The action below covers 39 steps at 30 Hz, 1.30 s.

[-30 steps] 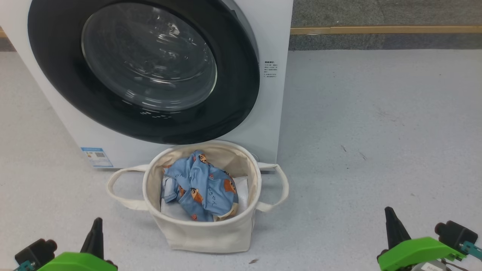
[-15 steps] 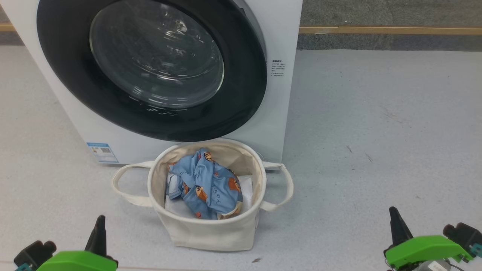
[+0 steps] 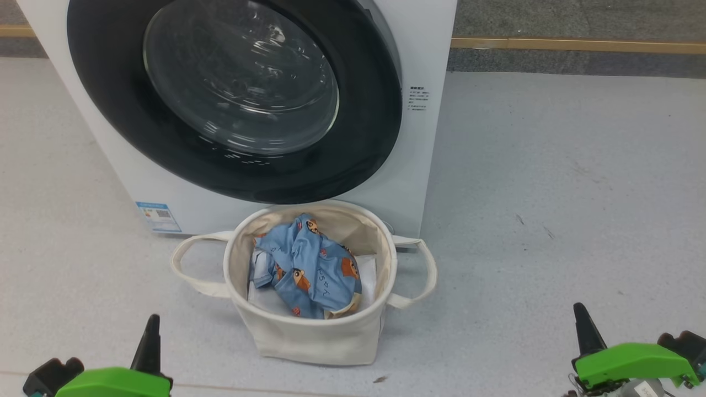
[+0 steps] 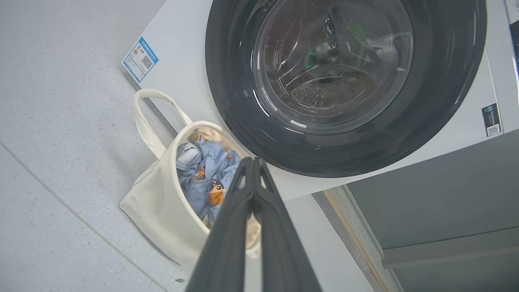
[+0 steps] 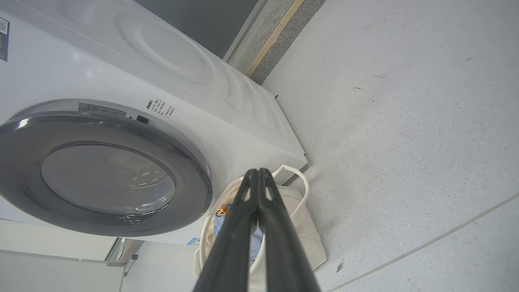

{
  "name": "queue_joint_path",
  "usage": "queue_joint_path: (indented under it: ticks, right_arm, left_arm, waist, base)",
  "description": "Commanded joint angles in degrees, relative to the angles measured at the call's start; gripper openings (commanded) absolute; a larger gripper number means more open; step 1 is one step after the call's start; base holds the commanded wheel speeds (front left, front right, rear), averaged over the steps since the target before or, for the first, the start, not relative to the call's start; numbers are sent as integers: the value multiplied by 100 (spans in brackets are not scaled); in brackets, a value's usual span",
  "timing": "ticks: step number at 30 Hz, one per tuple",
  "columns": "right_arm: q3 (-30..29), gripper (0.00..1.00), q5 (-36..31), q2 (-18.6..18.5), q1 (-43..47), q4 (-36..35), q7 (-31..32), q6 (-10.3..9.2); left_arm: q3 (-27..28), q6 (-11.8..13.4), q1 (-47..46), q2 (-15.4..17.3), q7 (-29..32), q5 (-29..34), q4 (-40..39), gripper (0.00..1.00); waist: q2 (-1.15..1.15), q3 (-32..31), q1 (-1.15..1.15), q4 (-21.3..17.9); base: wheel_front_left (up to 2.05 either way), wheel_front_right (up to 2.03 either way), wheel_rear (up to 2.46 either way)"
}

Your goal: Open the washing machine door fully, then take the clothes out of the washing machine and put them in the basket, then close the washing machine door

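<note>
Clothes (image 3: 309, 259) lie bunched in the basket (image 3: 309, 339), on a white sheet (image 3: 368, 273). Basket stands on the floor (image 3: 551, 193) just in front of the washing machine (image 3: 436, 160), under the door (image 3: 364, 149); presumably placed there for a short drop. Door looks closed flat against the front. Left gripper (image 3: 150, 333) and right gripper (image 3: 583, 328): fingers pressed together, holding nothing, low and well apart from the basket. Task appears complete.

The robot's head view has swung a little leftward and drawn back. The washing machine (image 3: 436, 138), its door (image 3: 237, 94) and the basket (image 3: 309, 325) now show further right and slightly higher, and a floor seam (image 3: 220, 387) has crept in along the bottom edge.
</note>
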Motion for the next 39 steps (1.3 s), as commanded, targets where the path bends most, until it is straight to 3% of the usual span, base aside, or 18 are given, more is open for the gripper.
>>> queue_joint_path:
  ticks: [1,39]
  right_arm:
    - [4,0,110,-11,-293,-218,33,9]
    - [-605,0,2150,303,-323,-366,668,14]
  left_arm:
    - [177,-23,-155,56,27,-94,-245,0]
    - [613,-35,94,-429,654,-1980,-1014,0]
  waist:
    - [0,2,0,8]
    - [0,91,0,368]
  base:
    - [0,0,0]
    - [0,0,0]
